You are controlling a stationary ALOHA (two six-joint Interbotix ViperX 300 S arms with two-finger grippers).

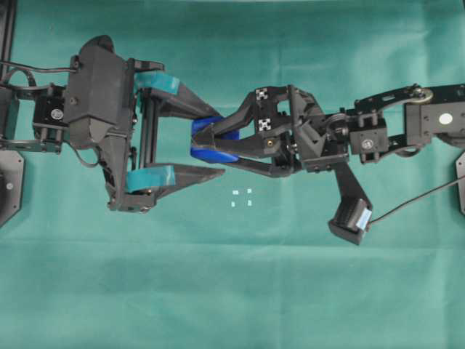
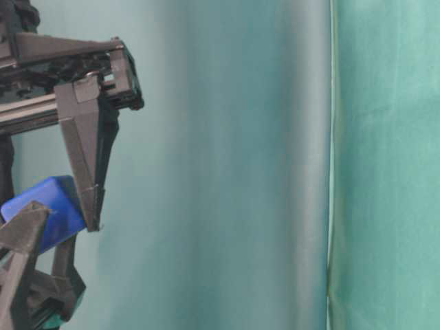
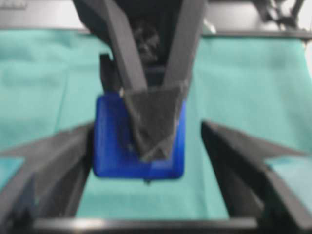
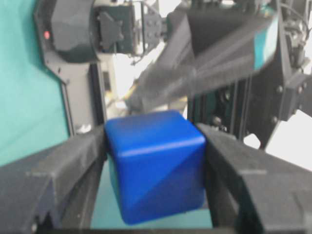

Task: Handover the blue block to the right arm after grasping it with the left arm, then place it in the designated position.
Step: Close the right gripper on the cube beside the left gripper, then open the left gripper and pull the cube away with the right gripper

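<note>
Handover in mid-air: the right arm's gripper (image 1: 211,144) clamps the blue block (image 1: 212,139) between both fingers, above the cloth and up-left of the designated position (image 1: 241,197). The left arm's gripper (image 1: 207,140) stands spread wide, fingers clear of the block. Next, likely, carrying it down onto those white marks.

Overhead view: right gripper (image 1: 218,142) fingers are covering most of the blue block (image 1: 211,153). Right wrist view: a taped left finger (image 4: 219,58) is smearing with blur at upper right. Table-level view: the left edge is cropping both grippers.
</note>
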